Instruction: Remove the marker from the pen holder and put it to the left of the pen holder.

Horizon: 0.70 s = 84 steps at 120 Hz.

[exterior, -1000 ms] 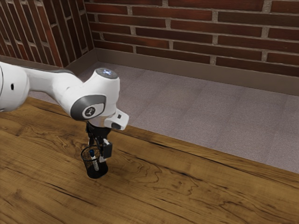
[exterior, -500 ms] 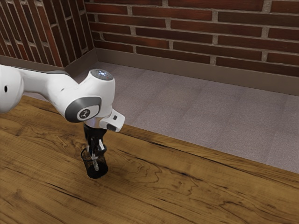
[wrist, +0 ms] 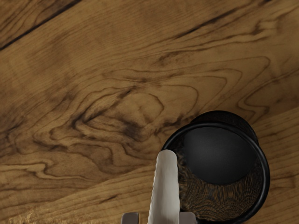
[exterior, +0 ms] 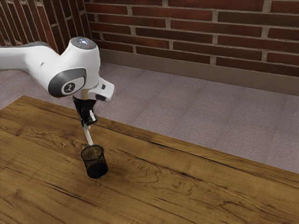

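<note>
My gripper point(exterior: 88, 122) is above the pen holder point(exterior: 95, 162), shut on the marker point(exterior: 88, 136). The pale marker hangs down, slightly tilted, its lower end near the height of the holder's rim and over its far side in the exterior view. In the wrist view the marker point(wrist: 165, 186) extends from between the fingertips of the gripper point(wrist: 159, 218), overlapping the rim of the black mesh holder point(wrist: 265, 177). The holder stands upright, and its dark bottom is visible inside.
The wooden table point(exterior: 154, 186) surrounds the holder. Its far edge runs diagonally past the arm, with grey floor point(exterior: 187, 112) and a brick wall point(exterior: 187, 28) beyond.
My gripper first went down to the holder and closed on the marker, then rose, drawing it up out of the mesh cup. The holder has stayed in place.
</note>
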### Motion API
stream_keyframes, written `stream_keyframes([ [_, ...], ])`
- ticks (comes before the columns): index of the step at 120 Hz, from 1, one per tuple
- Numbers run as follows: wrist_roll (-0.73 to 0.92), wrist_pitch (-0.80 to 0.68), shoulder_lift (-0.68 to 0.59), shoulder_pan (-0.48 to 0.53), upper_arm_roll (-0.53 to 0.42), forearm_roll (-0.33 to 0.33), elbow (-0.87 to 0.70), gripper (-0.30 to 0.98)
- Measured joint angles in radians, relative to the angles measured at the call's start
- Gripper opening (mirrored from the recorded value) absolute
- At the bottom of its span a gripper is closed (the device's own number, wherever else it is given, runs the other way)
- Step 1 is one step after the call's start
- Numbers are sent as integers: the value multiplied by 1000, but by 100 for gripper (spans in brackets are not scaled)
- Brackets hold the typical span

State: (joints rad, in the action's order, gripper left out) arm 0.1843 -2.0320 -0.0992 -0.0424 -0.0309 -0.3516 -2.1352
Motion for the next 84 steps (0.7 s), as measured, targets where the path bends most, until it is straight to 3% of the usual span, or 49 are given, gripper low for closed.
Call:
stream_keyframes([
  [24, 3, 0, -97, 40, 14, -19, 54, -9],
  [58, 39, -271, -84, 73, 161, -29, -125, -9],
  [68, 40, -212, -45, 75, 173, 17, -90, -9],
  [84, 37, 17, 105, 73, 175, 88, 60, -9],
])
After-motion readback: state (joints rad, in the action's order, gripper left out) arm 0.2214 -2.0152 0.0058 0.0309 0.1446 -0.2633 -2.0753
